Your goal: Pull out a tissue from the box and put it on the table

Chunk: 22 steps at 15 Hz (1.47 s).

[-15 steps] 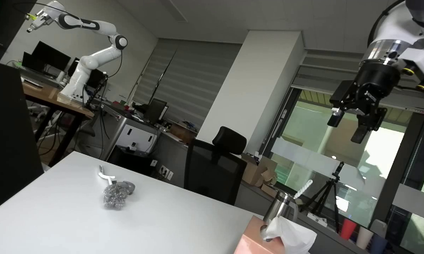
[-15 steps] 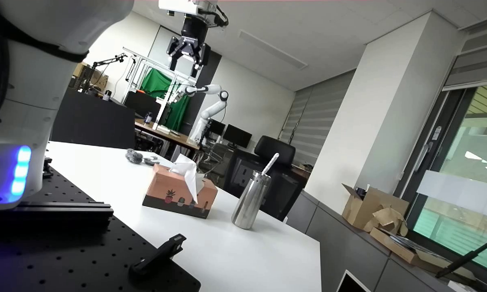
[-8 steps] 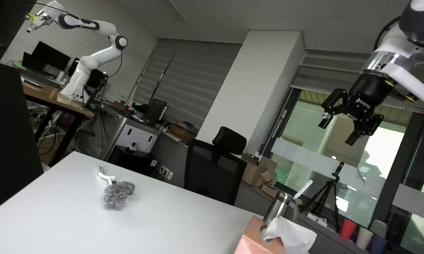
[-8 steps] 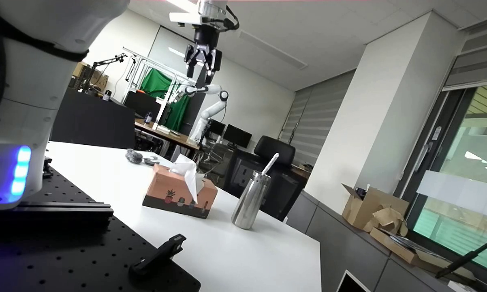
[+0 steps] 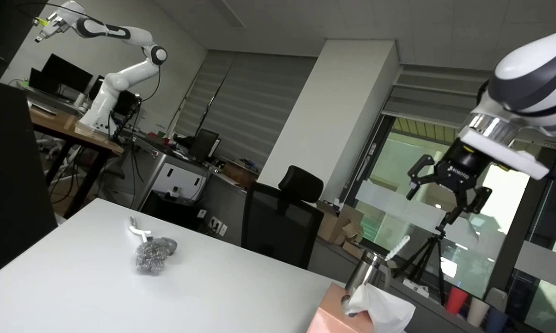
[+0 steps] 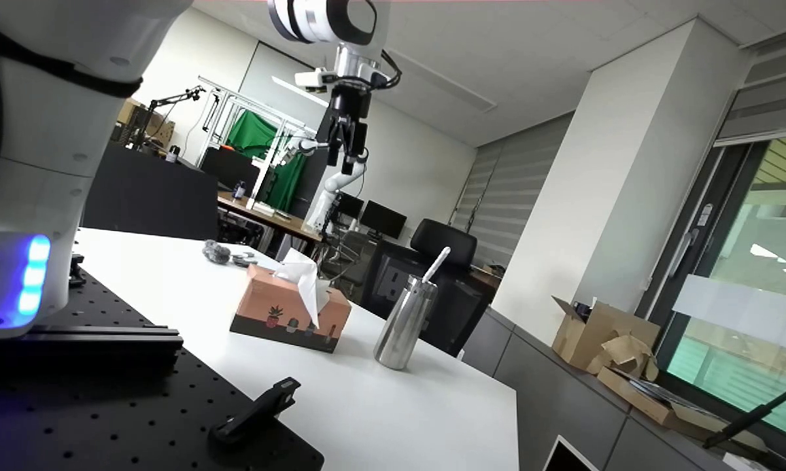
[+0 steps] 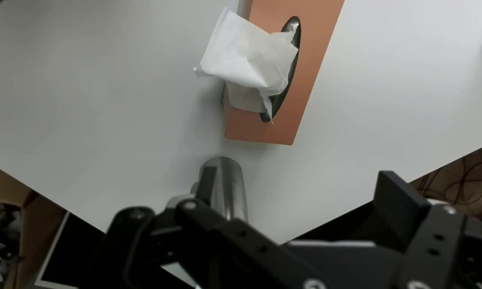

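The tissue box (image 5: 326,314) is salmon-coloured with a dark patterned lower band and stands on the white table (image 5: 241,296). It also shows in an exterior view (image 6: 288,311) and in the wrist view (image 7: 317,44). A white tissue (image 7: 245,56) sticks out of its oval slot and hangs over one long side; it shows in both exterior views (image 5: 386,310) (image 6: 307,281). My gripper (image 5: 432,204) is open and empty, high above the table and box, fingers pointing down. It also shows in an exterior view (image 6: 341,162) and the wrist view (image 7: 299,174).
A steel jug (image 6: 406,324) with a white handle sticking out stands close beside the box, behind my finger in the wrist view (image 7: 229,182). A steel-wool ball (image 5: 151,256) and small utensils lie farther along the table. A black clamp (image 6: 256,415) sits on the black base plate.
My gripper has moved lower, leftward in one exterior view and rightward in the other, and its wrist has turned. The box, tissue and jug have not moved.
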Each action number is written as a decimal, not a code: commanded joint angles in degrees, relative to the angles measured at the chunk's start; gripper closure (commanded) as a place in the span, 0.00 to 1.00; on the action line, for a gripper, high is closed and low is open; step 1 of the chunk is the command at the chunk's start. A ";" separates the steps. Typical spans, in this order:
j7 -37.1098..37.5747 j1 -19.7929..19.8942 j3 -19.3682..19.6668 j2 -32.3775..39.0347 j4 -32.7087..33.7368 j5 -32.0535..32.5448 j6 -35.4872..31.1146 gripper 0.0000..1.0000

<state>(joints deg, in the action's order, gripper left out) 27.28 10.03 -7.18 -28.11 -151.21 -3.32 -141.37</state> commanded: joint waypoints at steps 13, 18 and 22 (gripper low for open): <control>14.66 0.12 2.43 13.91 -0.46 -0.42 -9.24 0.00; 14.66 0.10 2.45 13.89 -0.46 -0.43 -9.24 0.00; 14.65 0.10 2.47 13.89 -0.46 -0.43 -9.23 0.00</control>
<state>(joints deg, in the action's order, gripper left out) 41.59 11.43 -6.13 -14.22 -151.71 -4.35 -150.69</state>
